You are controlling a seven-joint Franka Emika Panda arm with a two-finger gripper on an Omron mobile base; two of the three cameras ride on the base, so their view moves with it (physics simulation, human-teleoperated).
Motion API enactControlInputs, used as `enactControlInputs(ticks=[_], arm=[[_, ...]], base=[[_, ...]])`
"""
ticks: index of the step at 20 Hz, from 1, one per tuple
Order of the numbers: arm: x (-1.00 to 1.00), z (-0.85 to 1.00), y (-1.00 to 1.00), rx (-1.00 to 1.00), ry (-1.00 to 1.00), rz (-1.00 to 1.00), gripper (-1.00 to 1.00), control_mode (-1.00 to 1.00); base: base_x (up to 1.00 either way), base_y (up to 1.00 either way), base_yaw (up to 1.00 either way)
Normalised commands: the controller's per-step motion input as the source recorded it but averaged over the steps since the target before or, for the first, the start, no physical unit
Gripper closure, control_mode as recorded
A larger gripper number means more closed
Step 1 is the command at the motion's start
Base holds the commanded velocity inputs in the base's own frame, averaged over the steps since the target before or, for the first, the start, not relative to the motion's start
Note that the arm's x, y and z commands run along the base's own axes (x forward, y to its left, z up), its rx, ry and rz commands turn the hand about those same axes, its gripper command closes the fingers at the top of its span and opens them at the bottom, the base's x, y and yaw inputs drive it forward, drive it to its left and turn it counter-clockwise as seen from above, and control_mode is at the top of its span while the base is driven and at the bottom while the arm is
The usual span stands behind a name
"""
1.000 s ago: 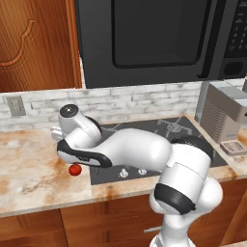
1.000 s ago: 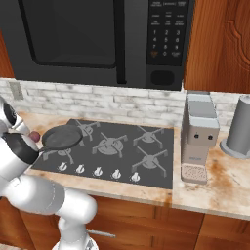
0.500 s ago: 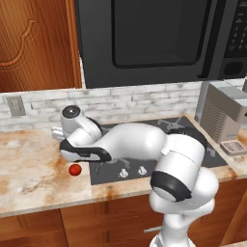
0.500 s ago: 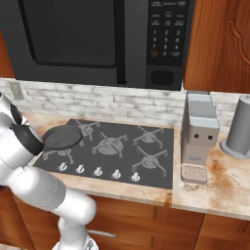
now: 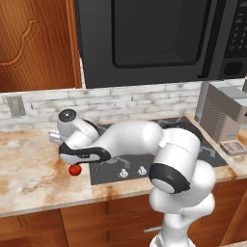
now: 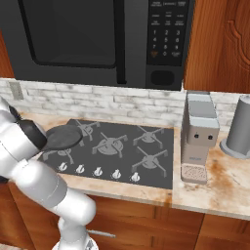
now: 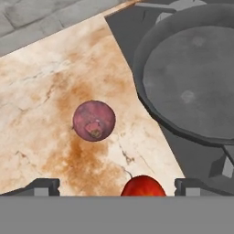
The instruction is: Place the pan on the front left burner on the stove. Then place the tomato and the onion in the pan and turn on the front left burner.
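Gripper (image 7: pixel 116 186) fingers stand spread, empty, above the counter near the tomato (image 7: pixel 142 186), beside the pan (image 7: pixel 194 82) on the stove (image 6: pixel 146 158). Centre, descend, then close gently.

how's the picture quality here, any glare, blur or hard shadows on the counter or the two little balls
Hand view: sharp and evenly lit, with only a faint soft shadow under the dull purple-maroon ball of an onion; the glossy bright red tomato is cut by the bottom edge; the round dark grey skillet looks matte, without glare. Left base view: slightly soft, the tomato partly shaded under the white arm.
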Motion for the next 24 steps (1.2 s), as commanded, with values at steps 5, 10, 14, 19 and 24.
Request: enactControlInputs(ticks=[5,10,14,19,24], arm=[[0.03,-0.20,0.00,0.00,0.00,0.00,-1.00,-1.00],[0.02,-0.16,0.01,0.00,0.00,0.00,-1.00,-1.00],[0.07,-0.11,0.02,0.00,0.00,0.00,-1.00,-1.00],[0.14,-0.07,0.06,0.00,0.00,0.00,-1.00,-1.00],[0.17,-0.08,0.10,0.00,0.00,0.00,-1.00,-1.00]], base=[[0.00,0.00,0.00],[0.00,0.00,0.00],[0.00,0.00,0.00],[0.00,0.00,0.00],[0.00,0.00,0.00]])
